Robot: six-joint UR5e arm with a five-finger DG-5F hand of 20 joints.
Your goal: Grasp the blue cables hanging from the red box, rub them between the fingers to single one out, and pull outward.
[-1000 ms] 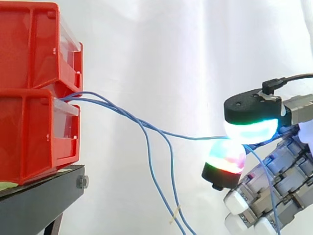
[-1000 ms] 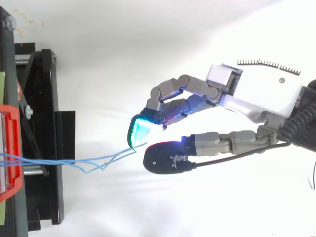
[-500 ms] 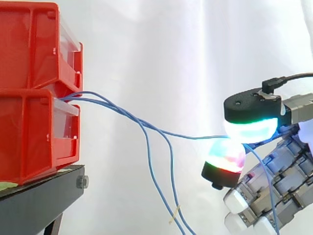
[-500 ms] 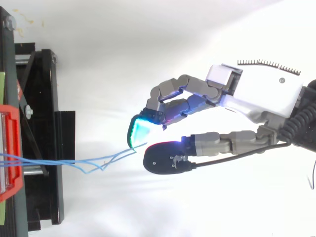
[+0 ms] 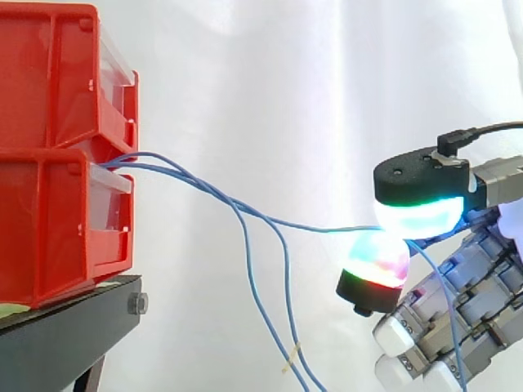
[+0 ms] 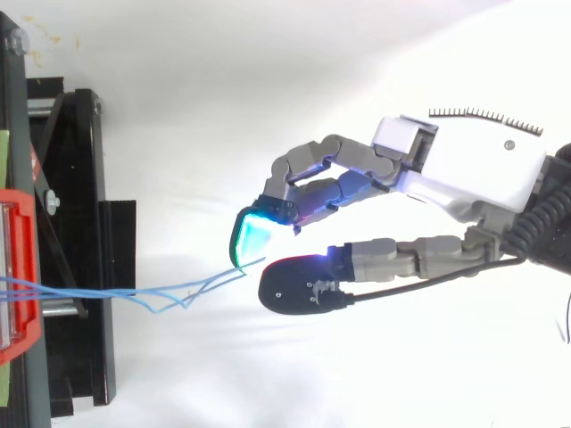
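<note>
Thin blue cables [image 5: 176, 174] come out between two stacked red bins [image 5: 49, 220] at the left. One cable [image 5: 327, 230] runs almost level to my hand [image 5: 458, 302] at the right. There it is pinched between the upper pad [image 5: 421, 214], glowing cyan-white, and the lower multicoloured pad [image 5: 376, 261]. Two other strands [image 5: 287, 302] sag away and hang down past the bottom edge. From above, the cables [image 6: 89, 290] stretch from the red bin's front [image 6: 18, 267] to the cyan fingertip [image 6: 252, 237] of the hand [image 6: 473, 169].
The bins rest on a black stand [image 5: 65, 327], whose frame [image 6: 80, 178] lies along the left from above. A white curtain hangs behind everything. The free end of the held cable [image 5: 445, 310] trails down in front of the curled fingers.
</note>
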